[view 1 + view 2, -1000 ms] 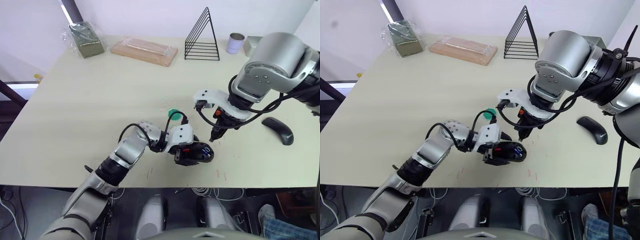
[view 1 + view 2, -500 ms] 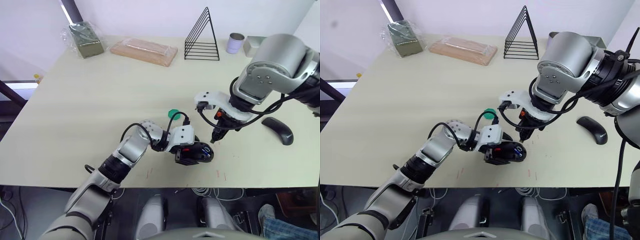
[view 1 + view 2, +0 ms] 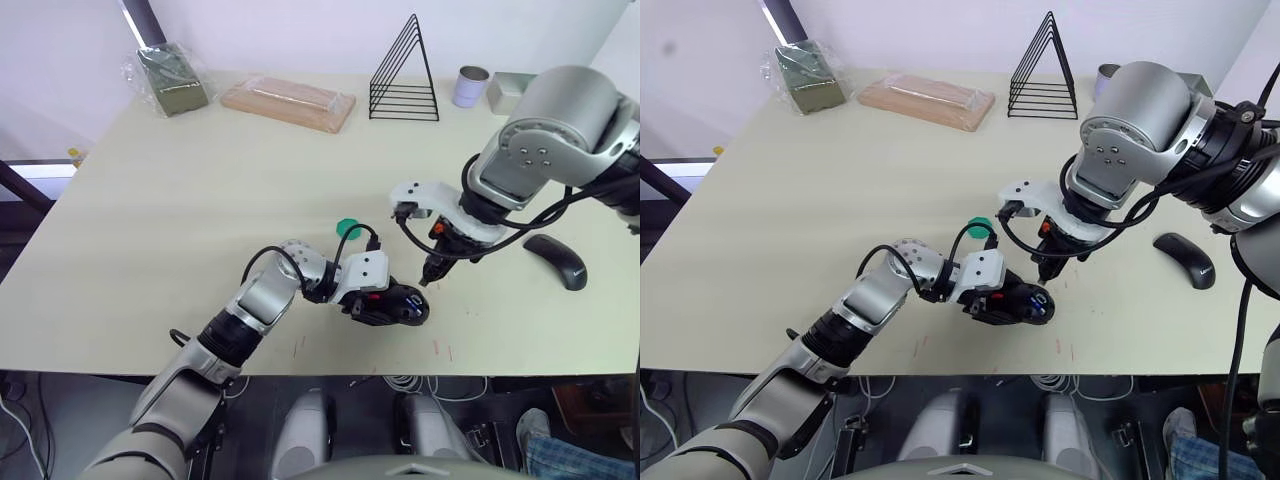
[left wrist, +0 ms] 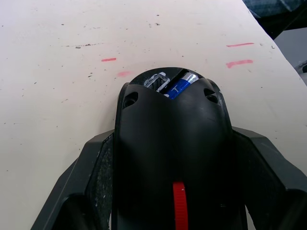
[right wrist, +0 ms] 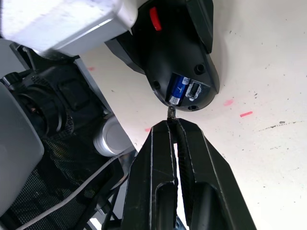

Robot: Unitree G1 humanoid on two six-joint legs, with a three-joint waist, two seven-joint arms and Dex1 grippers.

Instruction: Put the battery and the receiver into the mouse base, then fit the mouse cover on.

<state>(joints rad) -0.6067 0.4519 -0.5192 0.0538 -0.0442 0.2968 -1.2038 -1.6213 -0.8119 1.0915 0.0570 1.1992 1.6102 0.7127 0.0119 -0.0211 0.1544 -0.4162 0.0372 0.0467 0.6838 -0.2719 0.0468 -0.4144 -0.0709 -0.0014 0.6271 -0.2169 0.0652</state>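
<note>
While the left gripper [image 3: 378,306] clamps one matte black oval mouse base [image 4: 172,158] holding one blue cylindrical battery [image 5: 176,90], the right gripper [image 5: 172,120] pinches one tiny receiver [image 5: 171,112].

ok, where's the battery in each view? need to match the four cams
Left eye view: battery, blue speck in the mouse base, near table edge, held by the left gripper.
Right eye view: same spot, below the right gripper.
Left wrist view: blue cylinder at the base's far end.
Right wrist view: just ahead of the fingertips.
Shared landmark: the base's red patch.
</note>
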